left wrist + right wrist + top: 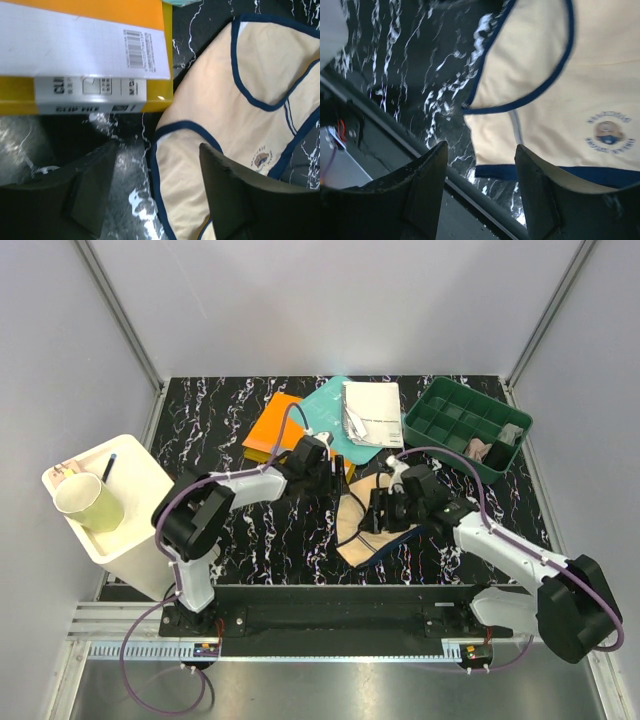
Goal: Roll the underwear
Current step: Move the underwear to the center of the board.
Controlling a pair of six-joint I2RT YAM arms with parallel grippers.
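Black marbled surface point(200, 410) holds the beige underwear point(360, 530) under the released left claw point(159, 150) and right claw point(481, 147); a shallow pinch might catch one layer, skewing the roll.

Beige briefs point(352, 540) partly covered, emblem lettering point(609, 132) blurred

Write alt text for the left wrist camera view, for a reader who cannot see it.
The left gripper hangs open over the edge of beige briefs with navy edging, which lie on a black marbled table. An orange book with a white barcode label lies beside them.
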